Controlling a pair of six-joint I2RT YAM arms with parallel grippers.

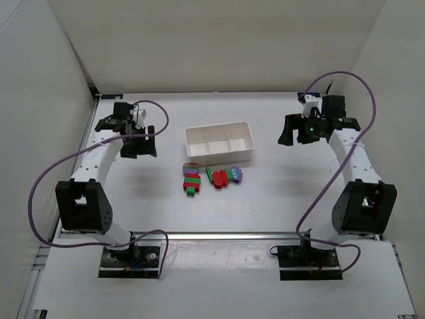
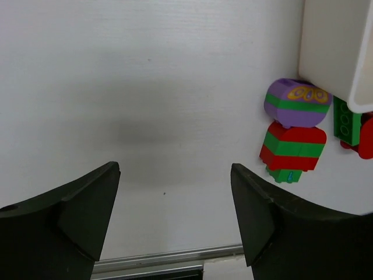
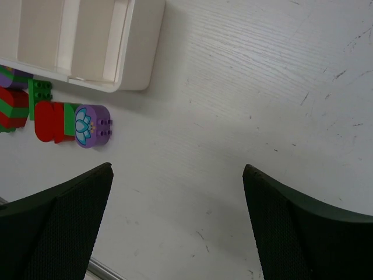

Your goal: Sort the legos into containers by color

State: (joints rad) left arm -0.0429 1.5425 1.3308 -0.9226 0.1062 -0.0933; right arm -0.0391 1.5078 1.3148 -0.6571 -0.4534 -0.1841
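Note:
A white tray (image 1: 219, 158) with three compartments lies mid-table, and only its white floor shows inside. Just in front of it lie two stacks of legos. The left stack (image 1: 191, 178) is purple, green and red. The right stack (image 1: 224, 176) is green, red and purple. My left gripper (image 1: 138, 150) hovers open to the left of the tray. In its wrist view, the left gripper (image 2: 175, 169) has bare table between its fingers, with the left stack (image 2: 294, 137) off to the right. My right gripper (image 1: 297, 136) hangs open to the right of the tray. In the right wrist view the right gripper (image 3: 176, 168) is empty, and the right stack (image 3: 70, 122) lies to its upper left.
White walls close the table in on the left, back and right. A metal rail (image 1: 219, 234) runs across the table between the tray and both arm bases. A corner of the tray (image 2: 338, 46) shows in the left wrist view, and the tray's wall (image 3: 140, 52) in the right wrist view.

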